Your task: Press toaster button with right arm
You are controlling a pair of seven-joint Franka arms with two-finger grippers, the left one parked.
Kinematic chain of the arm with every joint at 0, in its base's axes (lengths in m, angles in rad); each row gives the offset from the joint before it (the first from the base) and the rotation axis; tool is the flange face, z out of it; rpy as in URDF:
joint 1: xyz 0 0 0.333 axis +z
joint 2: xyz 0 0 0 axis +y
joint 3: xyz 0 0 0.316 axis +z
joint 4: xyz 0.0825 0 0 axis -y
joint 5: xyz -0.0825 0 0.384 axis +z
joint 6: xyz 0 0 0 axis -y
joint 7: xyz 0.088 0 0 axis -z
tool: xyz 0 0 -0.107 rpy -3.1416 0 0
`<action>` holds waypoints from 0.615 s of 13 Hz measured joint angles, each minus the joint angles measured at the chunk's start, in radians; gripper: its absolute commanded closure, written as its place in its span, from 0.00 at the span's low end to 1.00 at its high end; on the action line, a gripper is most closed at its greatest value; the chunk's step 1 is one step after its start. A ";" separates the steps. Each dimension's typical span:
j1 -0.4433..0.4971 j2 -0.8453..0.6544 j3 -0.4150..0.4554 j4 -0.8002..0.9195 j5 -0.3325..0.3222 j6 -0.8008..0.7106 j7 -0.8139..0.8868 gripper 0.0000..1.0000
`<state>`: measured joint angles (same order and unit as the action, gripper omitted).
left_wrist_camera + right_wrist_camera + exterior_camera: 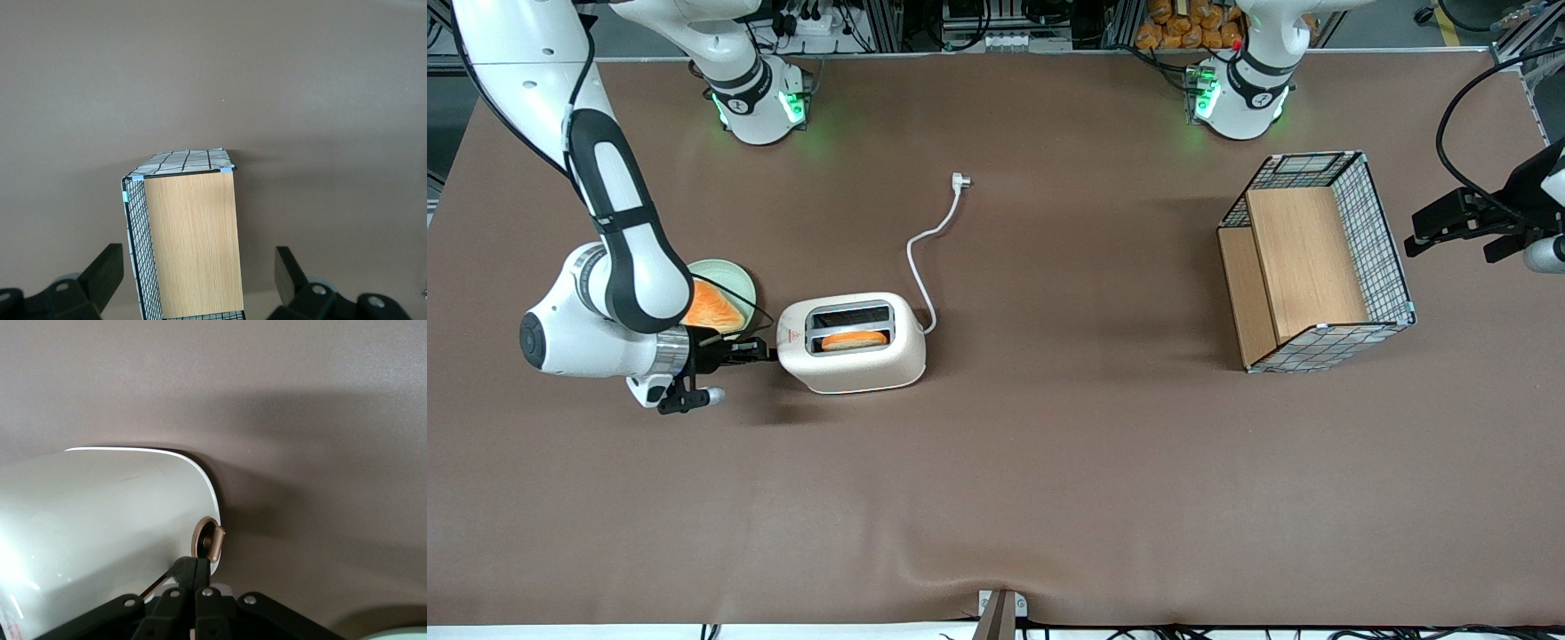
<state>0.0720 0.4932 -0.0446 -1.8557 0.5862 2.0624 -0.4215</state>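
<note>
The cream-white toaster (854,342) stands on the brown table with a slice of toast (855,340) in the slot nearer the front camera; its white cord (925,258) trails away unplugged. The right arm (618,240) reaches low, and its black gripper (758,351) meets the toaster's end that faces the working arm's side. In the right wrist view the gripper (195,568) is shut and empty, its tips right at the small round toaster button (212,541) on the toaster's rounded end wall (113,520). I cannot tell whether they touch. In the front view the button is hidden by the gripper.
A pale green plate (734,276) with an orange slice (713,309) sits close beside the gripper's wrist, farther from the front camera. A wire basket with wooden boards (1316,262) lies toward the parked arm's end and shows in the left wrist view (190,240).
</note>
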 measured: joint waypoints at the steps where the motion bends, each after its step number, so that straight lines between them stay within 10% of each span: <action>1: 0.000 0.000 0.000 0.002 0.000 0.000 0.000 1.00; 3: -0.001 0.001 -0.001 0.010 0.000 -0.003 0.000 1.00; 5: -0.006 0.003 -0.003 0.041 0.000 -0.038 0.002 0.48; 6: -0.009 0.005 -0.004 0.060 0.000 -0.054 0.005 0.00; 8: -0.013 0.011 -0.006 0.087 0.000 -0.075 0.012 0.00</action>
<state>0.0591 0.5039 -0.0510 -1.7690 0.5861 1.9873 -0.4100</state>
